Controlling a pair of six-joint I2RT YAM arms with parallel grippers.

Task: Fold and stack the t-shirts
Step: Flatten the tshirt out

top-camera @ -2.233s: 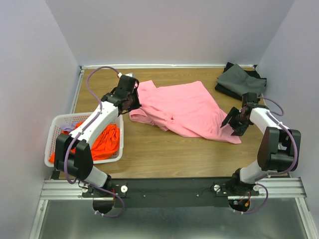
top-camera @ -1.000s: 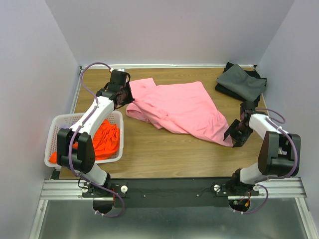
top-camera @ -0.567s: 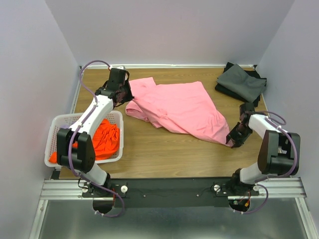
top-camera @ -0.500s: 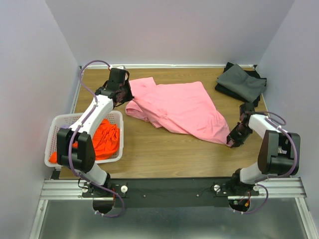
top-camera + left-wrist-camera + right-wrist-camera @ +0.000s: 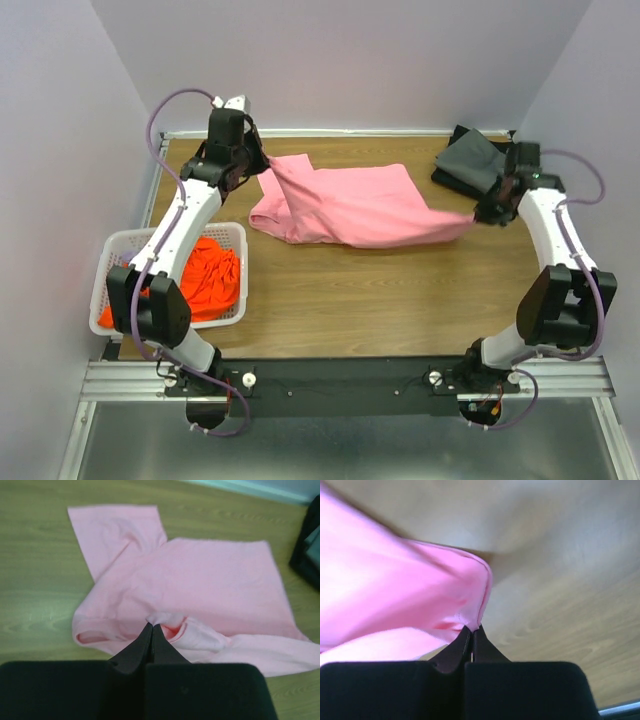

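A light pink t-shirt [image 5: 345,205] stretches across the back of the wooden table, held up at both ends by the arms. My left gripper [image 5: 258,165] is shut on its left edge at the back left; in the left wrist view [image 5: 151,626] a pinch of pink cloth [image 5: 200,585] sits between the tips. My right gripper [image 5: 482,213] is shut on the shirt's right corner, which hangs lifted; the right wrist view [image 5: 472,628] shows the pink hem [image 5: 420,585] clamped. An orange t-shirt [image 5: 200,280] lies crumpled in the basket. Dark grey t-shirts [image 5: 482,160] lie folded at the back right.
A white slotted basket [image 5: 120,245] stands at the left front, beside the left arm. Purple-grey walls close the table on three sides. The folded dark pile sits right behind my right gripper. Bare wood [image 5: 380,290] spreads in front of the pink shirt.
My right gripper has shut on the pink shirt's near-right corner and carried it up and back toward the dark pile. The left gripper has lifted back, and the shirt is now held between them.
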